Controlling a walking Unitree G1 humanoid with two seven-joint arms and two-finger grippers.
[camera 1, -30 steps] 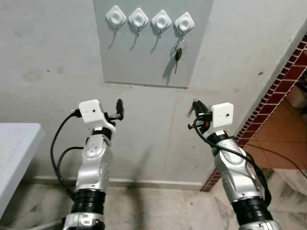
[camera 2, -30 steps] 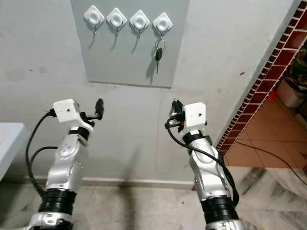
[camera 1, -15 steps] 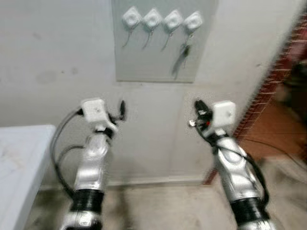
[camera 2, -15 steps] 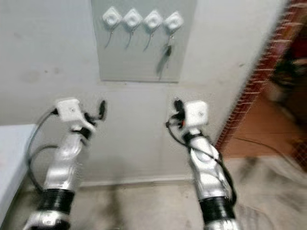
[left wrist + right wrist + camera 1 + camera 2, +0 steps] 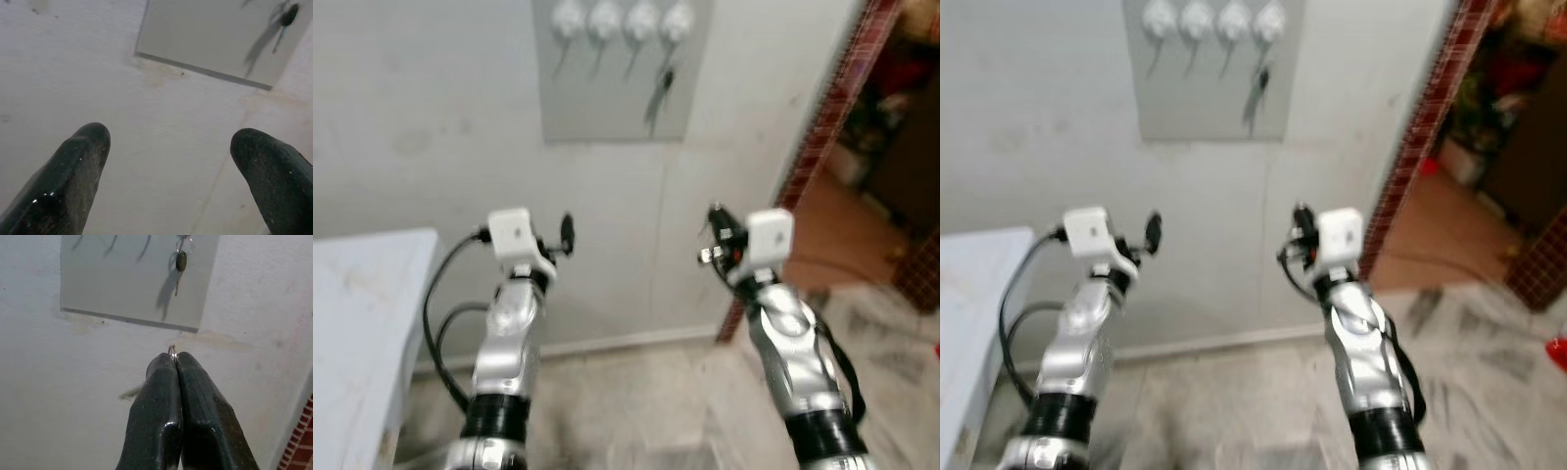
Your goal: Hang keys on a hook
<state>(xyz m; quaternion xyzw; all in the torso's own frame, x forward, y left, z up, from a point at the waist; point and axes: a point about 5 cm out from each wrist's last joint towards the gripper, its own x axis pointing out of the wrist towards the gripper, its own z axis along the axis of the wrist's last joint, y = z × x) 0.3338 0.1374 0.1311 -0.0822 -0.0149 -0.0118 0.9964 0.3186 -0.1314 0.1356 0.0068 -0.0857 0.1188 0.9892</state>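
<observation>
In the left eye view, our two arms are raised before a pale wall. A grey panel (image 5: 617, 73) hangs on it, with a row of four white hooks (image 5: 622, 20) along its top. A dark key (image 5: 661, 83) hangs from the rightmost hook; the picture is blurred, so we cannot make out more of it. Our left claw (image 5: 566, 232) and our right claw (image 5: 715, 223) are both held well below the panel. A light counter (image 5: 357, 333) stands at our left, and a strip of red brick (image 5: 822, 117) borders a doorway on our right.

The right eye view gives the same scene, with a marbled floor (image 5: 1234, 392) under the arms.

In the left wrist view, our left claw's fingers (image 5: 63, 181) are spread wide apart with nothing between them, pointing at the wall below the panel's lower edge.

In the right wrist view, our right claw (image 5: 174, 363) is pressed closed, and a small metal ring (image 5: 172, 351) pokes out at its tips. Above it, the key (image 5: 181, 262) hangs on the panel by its own ring.
</observation>
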